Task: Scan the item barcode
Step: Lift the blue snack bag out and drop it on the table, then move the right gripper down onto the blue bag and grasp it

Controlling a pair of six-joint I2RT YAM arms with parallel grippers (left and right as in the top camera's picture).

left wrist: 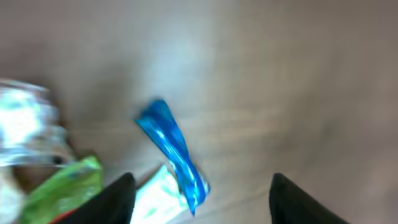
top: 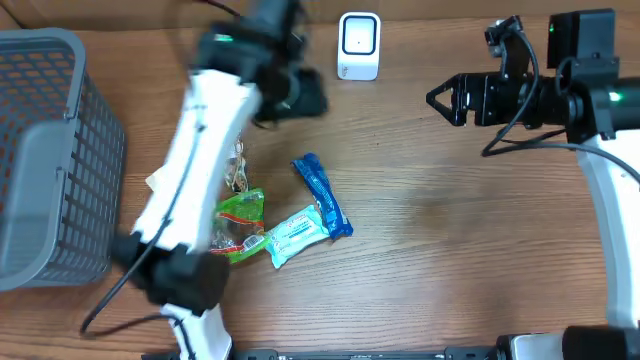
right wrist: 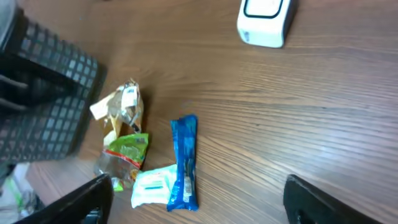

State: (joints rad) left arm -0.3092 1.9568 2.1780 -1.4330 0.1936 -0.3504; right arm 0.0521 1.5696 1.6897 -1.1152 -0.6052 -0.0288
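Well below the left pincer (left wrist: 200,196), wide and empty, lay the blue packet (left wrist: 171,149) on the table (left wrist: 298,93); the right pincer (right wrist: 198,199) also stood wide. The white wrapper (left wrist: 155,199) touching it might get grabbed too.

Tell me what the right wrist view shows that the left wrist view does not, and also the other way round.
Only the right wrist view shows the white scanner at the top, the grey basket at the left and the right arm's fingers. Only the left wrist view, which is blurred, shows the left arm's fingers, spread apart with nothing between them. Both show the blue packet, the white packet and the green packet, lying together on the wooden table.
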